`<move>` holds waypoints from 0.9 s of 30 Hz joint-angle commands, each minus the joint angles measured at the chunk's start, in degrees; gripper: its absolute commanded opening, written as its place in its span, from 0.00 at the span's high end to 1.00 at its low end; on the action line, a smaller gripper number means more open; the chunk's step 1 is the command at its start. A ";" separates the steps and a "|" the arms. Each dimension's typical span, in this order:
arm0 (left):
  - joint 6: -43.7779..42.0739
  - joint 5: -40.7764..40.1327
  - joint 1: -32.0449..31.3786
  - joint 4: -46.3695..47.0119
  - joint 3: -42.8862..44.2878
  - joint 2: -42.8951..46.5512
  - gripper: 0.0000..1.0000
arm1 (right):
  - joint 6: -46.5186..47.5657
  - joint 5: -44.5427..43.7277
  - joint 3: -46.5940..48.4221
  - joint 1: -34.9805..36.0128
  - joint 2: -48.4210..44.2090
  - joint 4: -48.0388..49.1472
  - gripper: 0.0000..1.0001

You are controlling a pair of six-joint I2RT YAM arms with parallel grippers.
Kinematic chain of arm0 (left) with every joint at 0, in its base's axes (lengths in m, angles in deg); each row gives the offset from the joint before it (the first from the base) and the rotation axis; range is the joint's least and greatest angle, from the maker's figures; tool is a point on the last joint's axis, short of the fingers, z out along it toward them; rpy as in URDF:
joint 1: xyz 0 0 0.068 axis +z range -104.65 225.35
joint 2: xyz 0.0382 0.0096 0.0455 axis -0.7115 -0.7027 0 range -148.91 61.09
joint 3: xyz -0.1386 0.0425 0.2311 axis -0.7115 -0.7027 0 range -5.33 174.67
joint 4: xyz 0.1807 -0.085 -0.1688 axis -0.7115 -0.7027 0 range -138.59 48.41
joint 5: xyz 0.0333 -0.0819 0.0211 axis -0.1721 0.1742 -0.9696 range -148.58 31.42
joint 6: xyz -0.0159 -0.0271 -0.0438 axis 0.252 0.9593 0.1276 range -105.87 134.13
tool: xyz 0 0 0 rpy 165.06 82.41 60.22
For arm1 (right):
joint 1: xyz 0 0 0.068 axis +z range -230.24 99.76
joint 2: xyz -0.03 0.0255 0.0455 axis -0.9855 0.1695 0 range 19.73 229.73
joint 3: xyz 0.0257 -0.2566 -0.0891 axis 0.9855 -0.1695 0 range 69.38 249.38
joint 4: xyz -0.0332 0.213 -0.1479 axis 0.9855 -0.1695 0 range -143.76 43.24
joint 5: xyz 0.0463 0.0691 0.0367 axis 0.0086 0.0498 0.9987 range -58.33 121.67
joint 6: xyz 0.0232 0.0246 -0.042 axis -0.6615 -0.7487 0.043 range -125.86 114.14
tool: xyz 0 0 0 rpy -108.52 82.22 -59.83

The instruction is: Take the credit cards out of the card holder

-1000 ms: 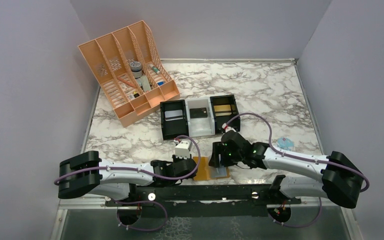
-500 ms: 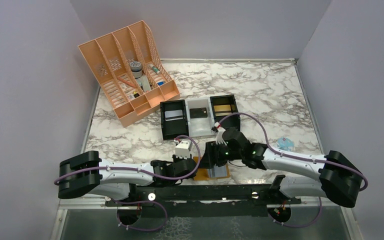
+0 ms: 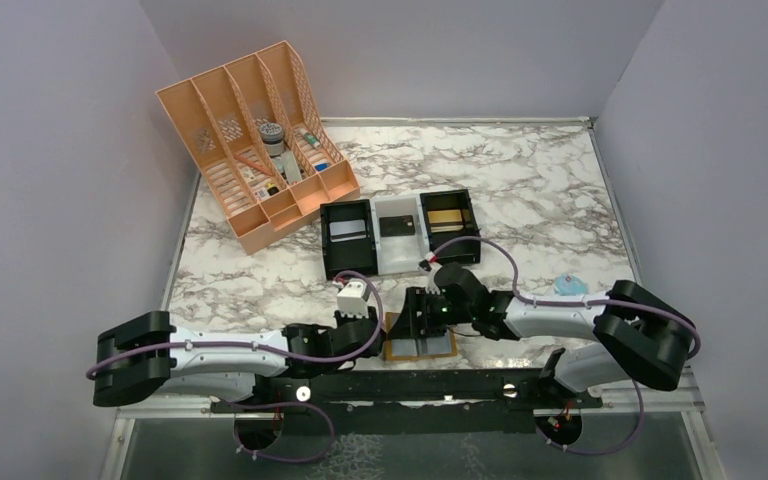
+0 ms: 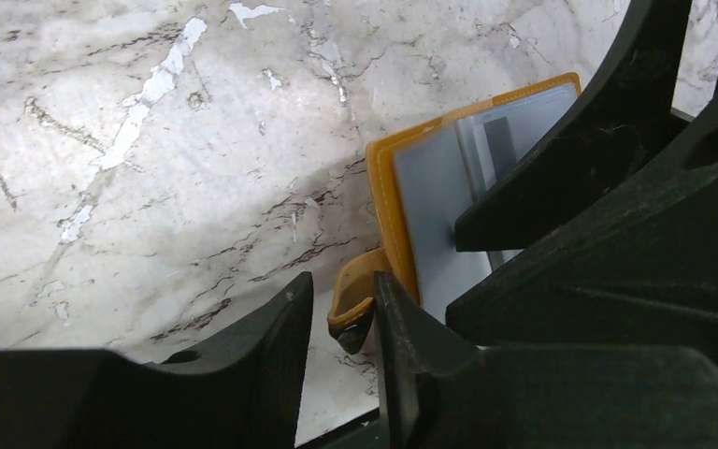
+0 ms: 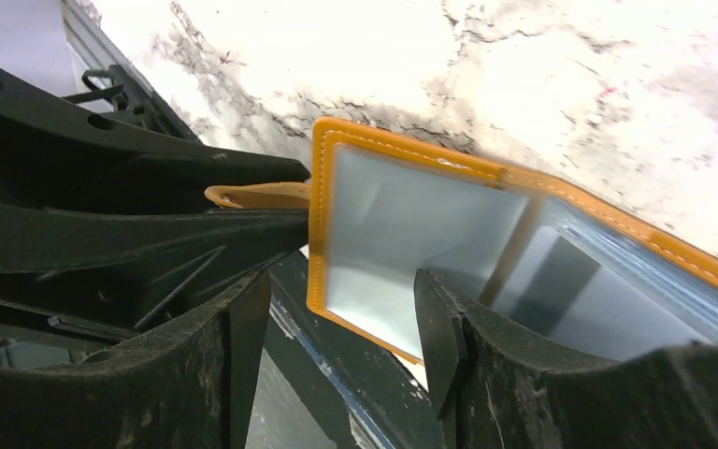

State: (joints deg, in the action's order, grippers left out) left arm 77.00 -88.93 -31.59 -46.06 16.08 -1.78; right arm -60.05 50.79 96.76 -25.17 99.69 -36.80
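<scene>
Left wrist: left gripper (image 4: pixel 343 299) sat nearly shut round holder (image 4: pixel 425 182) tab (image 4: pixel 351 316), grip unclear. Right gripper (image 5: pixel 341 290) was open, empty, above it at worktop (image 4: pixel 150 187) near edge. If your pinch slipped, holder could skid off.

I have a white counter (image 3: pixel 520 170) veined in grey, walled in on three sides. At its far left corner sits a peach file organiser (image 3: pixel 210 110), turned at an angle. Near the middle I see three small bins side by side in a row: a black bin (image 3: pixel 347 265), a clear bin (image 3: pixel 400 262) and another black bin (image 3: pixel 450 197). The card holder (image 3: pixel 397 350) lies open and flat right at the near edge, tan border showing around pale panels. A small blue packet (image 3: pixel 571 286) lies well off to the right.
</scene>
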 commanded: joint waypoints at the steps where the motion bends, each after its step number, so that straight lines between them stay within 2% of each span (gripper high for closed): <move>1: 0.92 -1.77 -0.12 2.29 -2.76 4.56 0.62 | -3.16 -6.23 -1.75 0.34 -3.64 1.38 0.40; 3: 0.55 -1.21 -0.13 4.36 -3.66 5.66 0.55 | -3.11 -8.84 -1.65 0.38 -7.09 -1.71 0.40; 7: -0.60 -0.05 -0.13 8.32 -4.62 6.45 0.50 | -1.97 -14.61 -0.86 0.38 -13.68 -9.31 0.40; 13: -1.96 1.37 -0.13 11.07 -4.12 4.72 0.51 | 0.49 -24.62 1.86 0.37 -19.86 -23.93 0.39; 17: -2.67 2.00 -0.13 11.03 -3.34 3.21 0.72 | 1.09 -28.84 1.66 0.33 -22.47 -29.76 0.40; 20: -2.16 1.59 -0.13 10.01 -3.07 2.52 0.84 | 0.82 -28.48 0.84 0.35 -23.78 -30.46 0.41; 27: -1.75 1.01 -0.13 7.16 -2.22 2.18 0.92 | 1.26 -26.70 1.34 0.35 -19.81 -31.03 0.40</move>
State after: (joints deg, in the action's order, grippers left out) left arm 75.12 -87.95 -31.59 -37.36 12.08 0.62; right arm -59.55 25.85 97.41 -25.17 77.62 -65.37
